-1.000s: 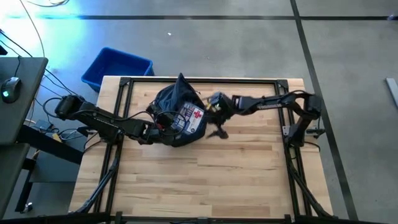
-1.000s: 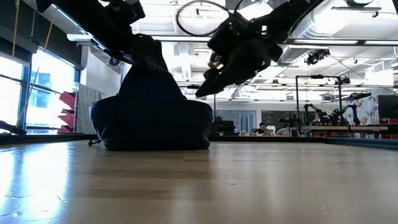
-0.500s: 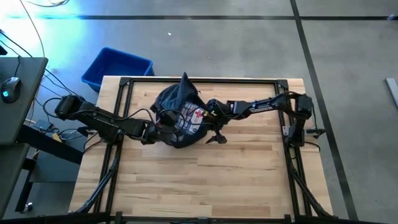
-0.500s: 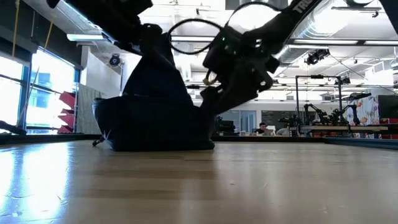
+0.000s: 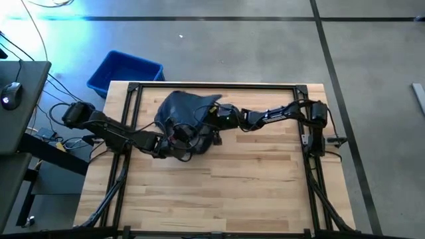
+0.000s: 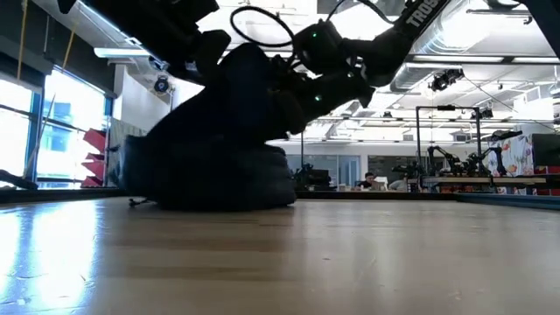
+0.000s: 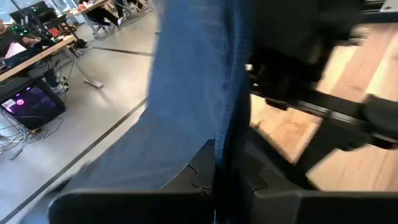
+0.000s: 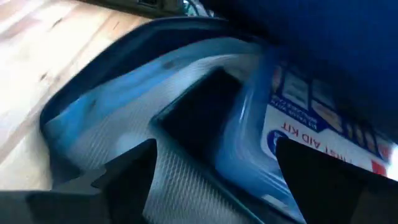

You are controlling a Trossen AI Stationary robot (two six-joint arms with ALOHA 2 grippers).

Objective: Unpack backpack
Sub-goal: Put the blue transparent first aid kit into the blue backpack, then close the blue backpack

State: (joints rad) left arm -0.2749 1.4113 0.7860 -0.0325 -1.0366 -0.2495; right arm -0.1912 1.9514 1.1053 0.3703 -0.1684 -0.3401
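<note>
Two arms: we see both at the backpack [image 5: 179, 113], which lies on the far half of the table [image 5: 219, 192], a little left of centre.
Backpack: dark navy, slumped on the wooden top; in the low view [image 6: 210, 157] it bulges up where the arms meet it.
Left gripper [image 5: 166, 137]: we find it at the bag's near-left edge, pinched tight on a fold of the navy fabric; its wrist view shows the cloth [image 7: 193, 106] running down between the fingers.
Right gripper [image 5: 211, 118]: reaches in from the right, its tip pushed into the bag's mouth. Its fingers [image 8: 124, 174] stand wide apart inside the opening; we see nothing clamped between them.
Inside the bag: our right wrist view shows pale lining, a dark flat item we cannot identify, and a clear-wrapped first aid kit [image 8: 298, 118] with printed label, lying just beyond the spread fingers.
Beside the table: a blue bin [image 5: 125, 71] on the floor by the far-left corner.
Left of table: a dark desk with a mouse [image 5: 8, 101].
</note>
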